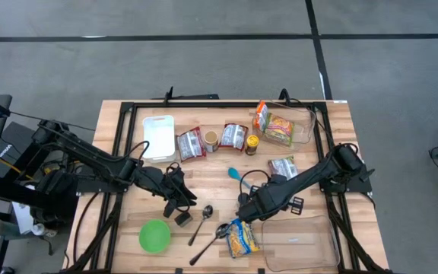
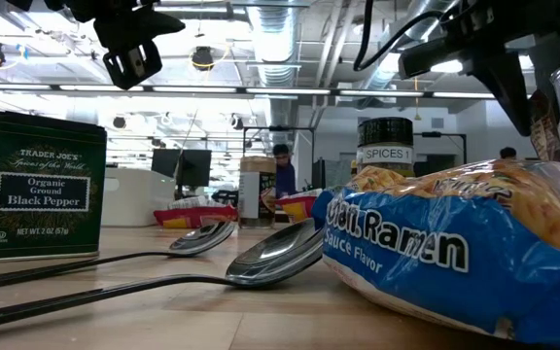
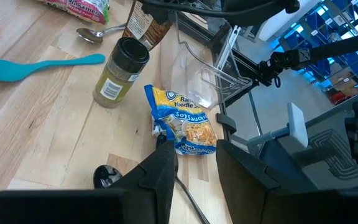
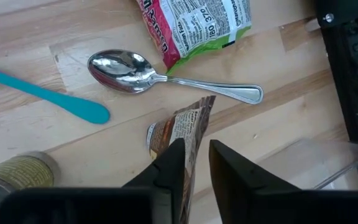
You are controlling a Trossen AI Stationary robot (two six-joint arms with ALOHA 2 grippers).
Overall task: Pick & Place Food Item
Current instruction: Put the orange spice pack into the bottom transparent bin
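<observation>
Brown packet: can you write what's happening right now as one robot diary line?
right gripper: closing on brown packet | left gripper: open, empty, near pepper tin

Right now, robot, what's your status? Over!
Right gripper closing on brown packet. Left gripper open, empty, near pepper tin. Spoon and teal spatula lie close beside the packet.

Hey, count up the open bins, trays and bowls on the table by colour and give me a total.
Clear plastic bins: 2
White rectangular tray: 1
Green round bowl: 1
Total: 4
</observation>
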